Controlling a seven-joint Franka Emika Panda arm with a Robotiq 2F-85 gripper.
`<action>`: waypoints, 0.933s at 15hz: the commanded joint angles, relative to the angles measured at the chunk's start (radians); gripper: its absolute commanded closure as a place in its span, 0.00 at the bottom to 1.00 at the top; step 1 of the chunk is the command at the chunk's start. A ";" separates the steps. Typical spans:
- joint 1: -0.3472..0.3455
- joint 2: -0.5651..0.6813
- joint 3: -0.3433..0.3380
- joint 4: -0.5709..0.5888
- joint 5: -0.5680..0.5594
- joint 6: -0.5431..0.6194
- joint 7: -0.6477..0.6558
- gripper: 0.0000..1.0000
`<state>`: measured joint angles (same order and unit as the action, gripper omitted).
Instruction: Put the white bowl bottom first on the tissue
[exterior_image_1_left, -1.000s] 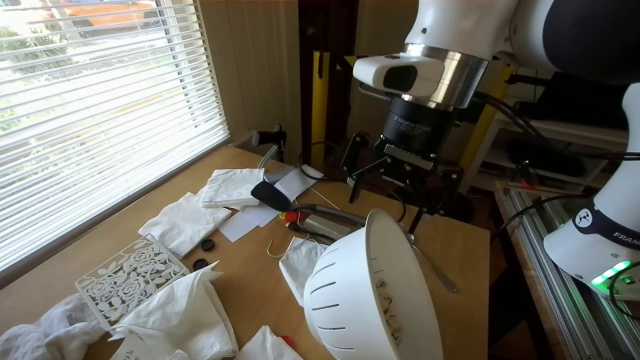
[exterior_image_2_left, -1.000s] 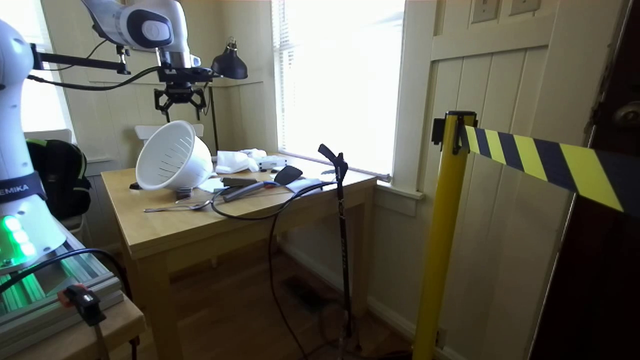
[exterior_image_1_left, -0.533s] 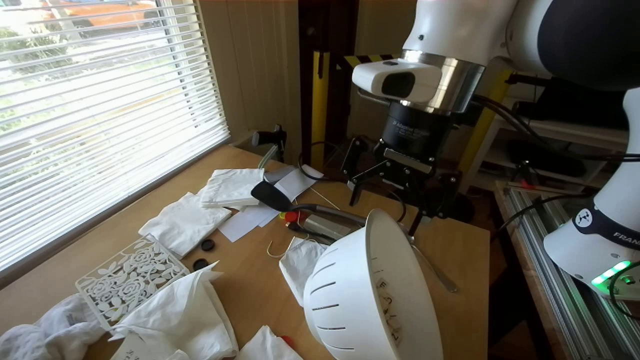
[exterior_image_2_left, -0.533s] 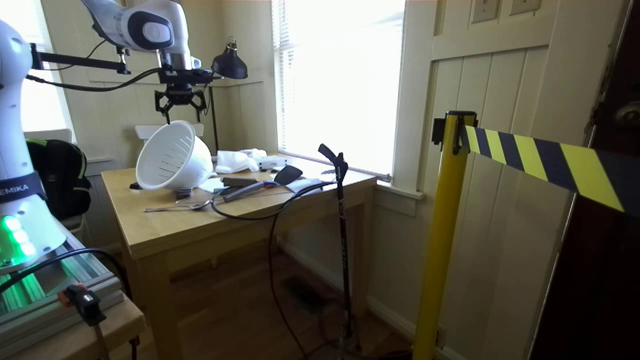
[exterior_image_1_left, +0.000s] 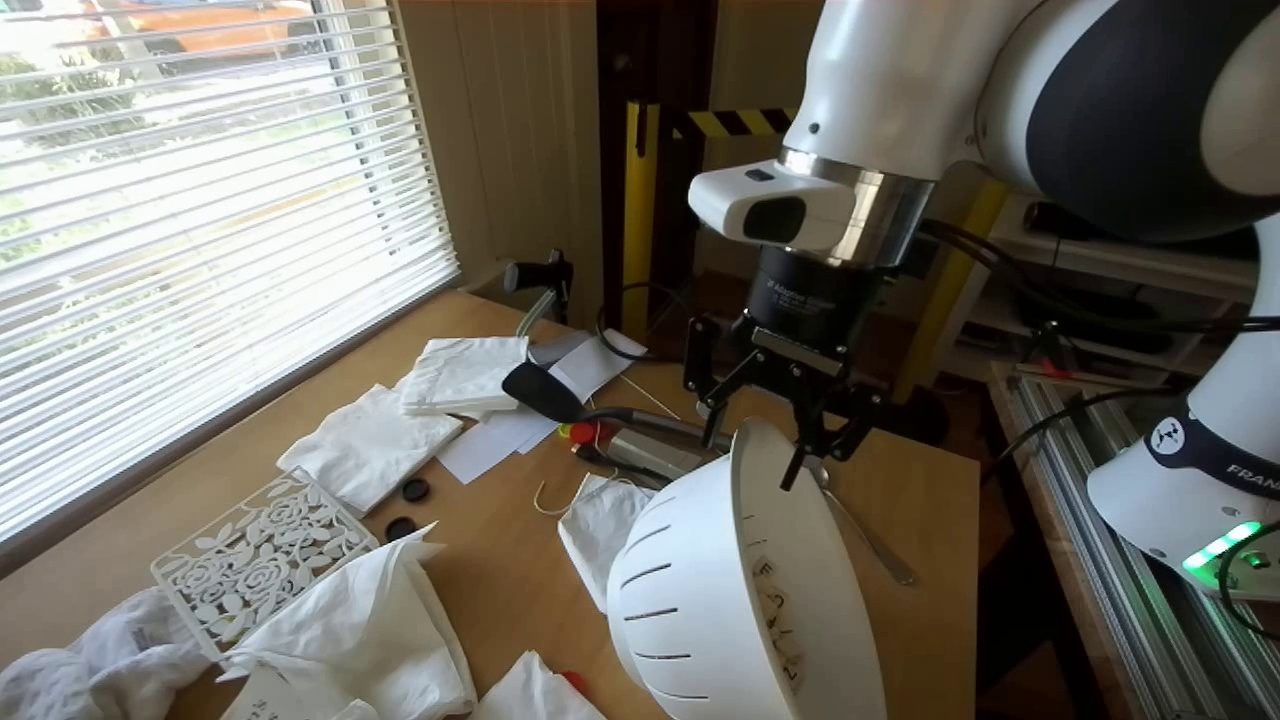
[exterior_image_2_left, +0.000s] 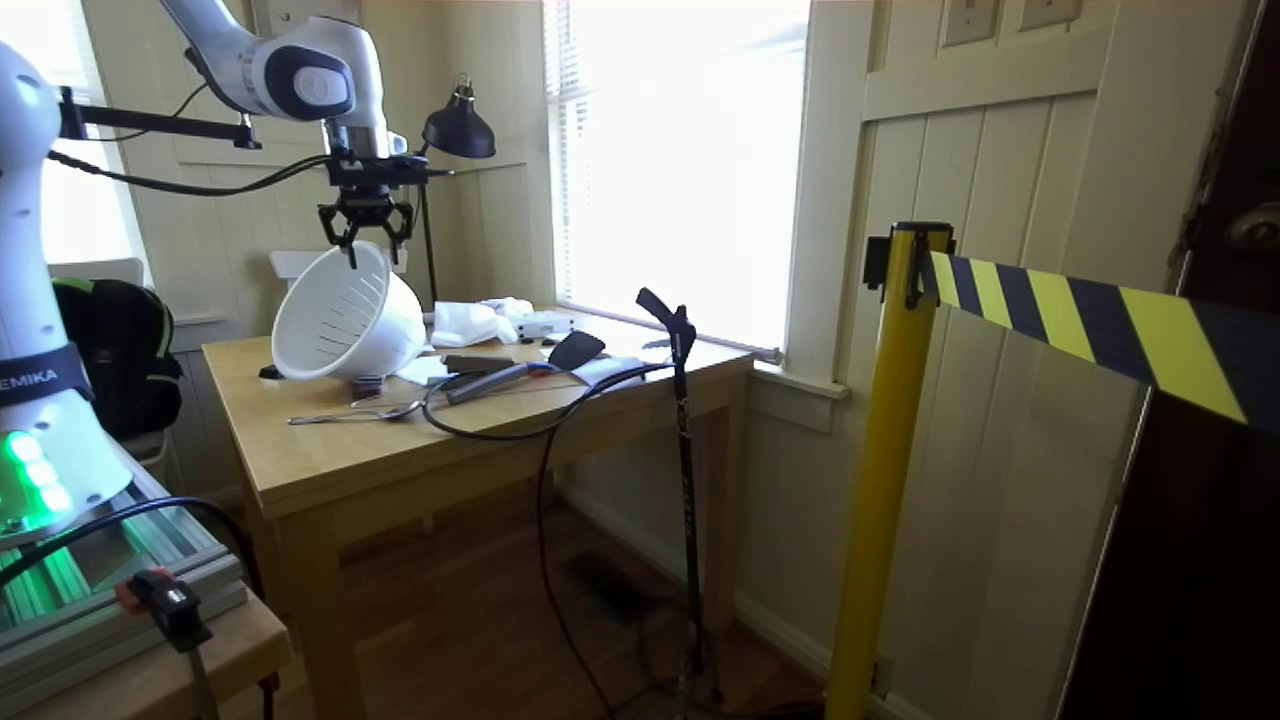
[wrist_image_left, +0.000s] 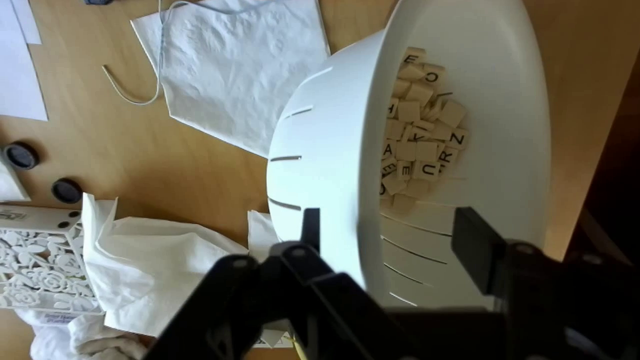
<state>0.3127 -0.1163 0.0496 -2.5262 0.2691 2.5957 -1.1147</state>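
The white bowl (exterior_image_1_left: 680, 590) lies tilted on its side on the table, its mouth toward the robot base; it also shows tilted in an exterior view (exterior_image_2_left: 405, 325). In the wrist view the bowl (wrist_image_left: 320, 165) holds a heap of letter tiles (wrist_image_left: 420, 140). My gripper (exterior_image_1_left: 750, 465) is open and empty at the bowl's upper rim. In the wrist view the gripper (wrist_image_left: 387, 230) has one finger outside the wall and one on the inner side, both apart from it. Several white tissues lie about, one (wrist_image_left: 240, 70) beside the bowl and a folded one (exterior_image_1_left: 370, 620) farther off; which is meant, I cannot tell.
A black spatula (exterior_image_1_left: 545, 392) and a grey box (exterior_image_1_left: 655, 452) lie behind the bowl. A metal utensil (exterior_image_1_left: 870, 535) lies near the table edge. A white lattice holder (exterior_image_1_left: 265, 555), small black caps (exterior_image_1_left: 401, 528) and white cloth (exterior_image_1_left: 110, 665) lie toward the window.
My gripper has moved down to the bowl's upper rim, with the fingers now on either side of it. The fingers are still open. The bowl has not moved.
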 joint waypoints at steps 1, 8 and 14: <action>-0.033 0.038 0.033 0.022 -0.019 0.039 -0.009 0.62; -0.050 -0.008 0.048 0.063 -0.038 -0.058 -0.010 0.99; -0.056 0.029 0.023 0.176 0.097 -0.213 -0.163 0.96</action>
<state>0.2752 -0.0995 0.0820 -2.4298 0.2714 2.4754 -1.1619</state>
